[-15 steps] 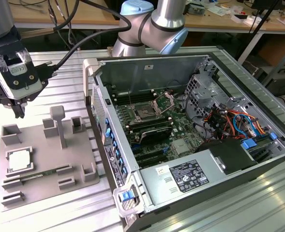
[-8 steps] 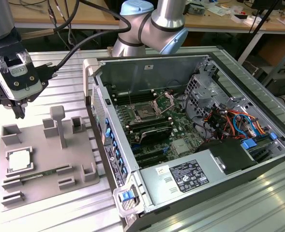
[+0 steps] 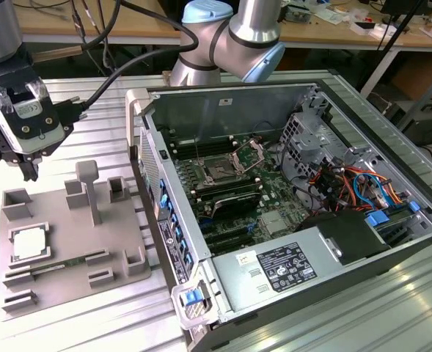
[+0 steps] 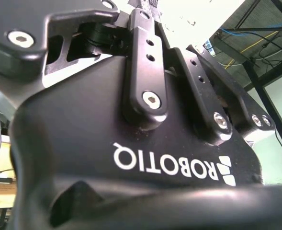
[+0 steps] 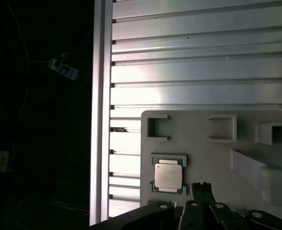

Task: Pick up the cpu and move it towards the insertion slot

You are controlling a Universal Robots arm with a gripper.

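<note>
The cpu (image 3: 31, 244) is a small silvery square lying flat in a framed pocket of the grey plastic tray (image 3: 91, 238), at the exterior view's left. My gripper (image 3: 31, 173) hangs above the tray's far left corner, clear of the chip and holding nothing. In the first wrist view its fingertips (image 5: 197, 189) press together, with the cpu (image 5: 168, 176) just beside them on the tray (image 5: 203, 153). The insertion slot (image 3: 221, 173) has a dark centre and a raised silver bracket. It sits on the green board inside the open computer case, near the exterior view's middle.
The tray carries several raised blocks and a tall post (image 3: 89, 187). The computer case (image 3: 289, 242) lies open on a ribbed aluminium table (image 3: 91, 139), its side wall (image 3: 160, 198) standing between tray and slot. Cables and drive cages fill the case's right side.
</note>
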